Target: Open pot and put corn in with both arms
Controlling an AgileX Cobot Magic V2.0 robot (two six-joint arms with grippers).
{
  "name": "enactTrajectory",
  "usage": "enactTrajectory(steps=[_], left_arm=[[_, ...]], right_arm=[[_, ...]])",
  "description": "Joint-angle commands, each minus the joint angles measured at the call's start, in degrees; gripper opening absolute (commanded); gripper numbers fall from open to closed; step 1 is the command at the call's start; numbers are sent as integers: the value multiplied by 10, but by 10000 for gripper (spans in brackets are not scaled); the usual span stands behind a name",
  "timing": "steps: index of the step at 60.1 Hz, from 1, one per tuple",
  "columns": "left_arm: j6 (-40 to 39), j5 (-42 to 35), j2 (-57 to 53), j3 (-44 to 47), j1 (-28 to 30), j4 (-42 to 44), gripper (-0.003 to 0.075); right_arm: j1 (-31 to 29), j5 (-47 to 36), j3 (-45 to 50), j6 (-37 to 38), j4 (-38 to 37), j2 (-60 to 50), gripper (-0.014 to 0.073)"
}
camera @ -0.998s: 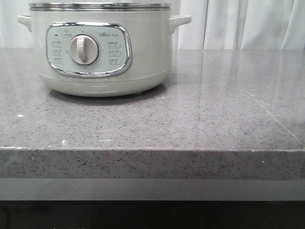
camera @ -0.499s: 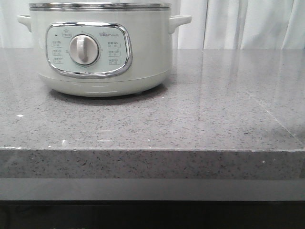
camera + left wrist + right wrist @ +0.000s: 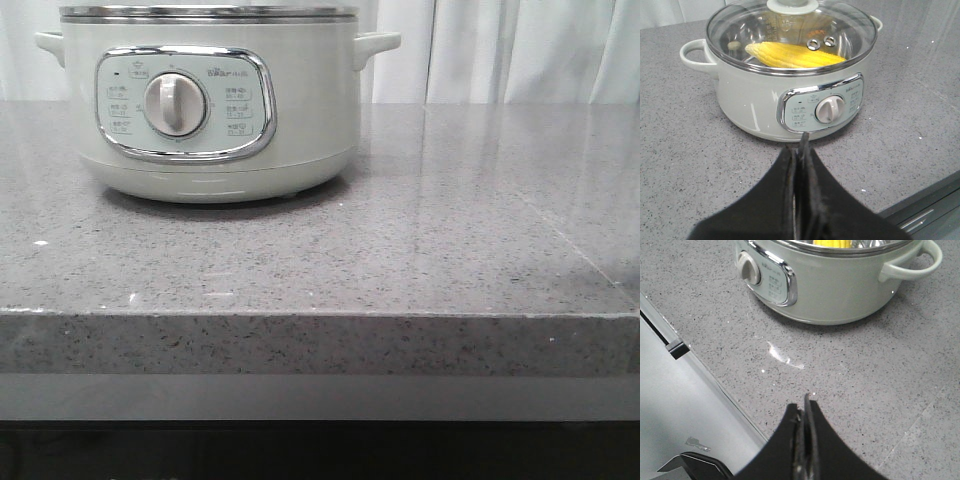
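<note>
The pot (image 3: 790, 85) sits on the grey speckled tabletop (image 3: 685, 165) with its glass lid (image 3: 790, 35) on, and the corn (image 3: 795, 55) lies inside it under the glass, a long yellow cob across the bowl. The left tool (image 3: 801, 150) hangs over the tabletop just in front of the pot's control panel (image 3: 822, 107), its black fingers (image 3: 785, 172) pressed together with nothing between them; the pot and corn are straight ahead of it and close. The right tool (image 3: 804, 412) is also pressed together and empty, over bare tabletop near the front edge, with the pot ahead of it and farther off, one side handle (image 3: 912, 265) showing. Neither tool touches the pot.
</note>
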Motion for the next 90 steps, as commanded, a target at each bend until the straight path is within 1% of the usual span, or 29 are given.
enactTrajectory(steps=[1, 5, 12, 21, 26, 35, 39, 42, 63, 90], left_arm=[[-1, -77, -25, 7, 14, 2, -20], [-1, -118, -58, 41, 33, 3, -20], [-1, -193, -120, 127, 78, 2, -20], [-1, -311, -223, 272, 147, -6, -20], [-1, -359, -264, 330, 169, -12, -20], [-1, -437, -313, 411, 186, -14, -20], [-1, -404, -325, 406, 192, -14, -20], [-1, -408, -339, 409, 197, -14, -20], [-1, -406, -337, 409, 232, -32, -20], [-1, -406, -336, 409, 232, -32, -20]], right_arm=[[-3, -30, -16, -1, 5, -7, -68], [-3, -30, -16, -1, 5, -7, -68], [-3, -30, -16, -1, 5, -7, -68], [-3, -30, -16, -1, 5, -7, -68], [-3, -30, -16, -1, 5, -7, -68], [-3, -30, -16, -1, 5, -7, -68], [-3, -30, -16, -1, 5, -7, -68], [-3, -30, -16, -1, 5, -7, -68], [-3, -27, -16, -1, 5, -7, -68], [-3, -27, -16, -1, 5, -7, -68]])
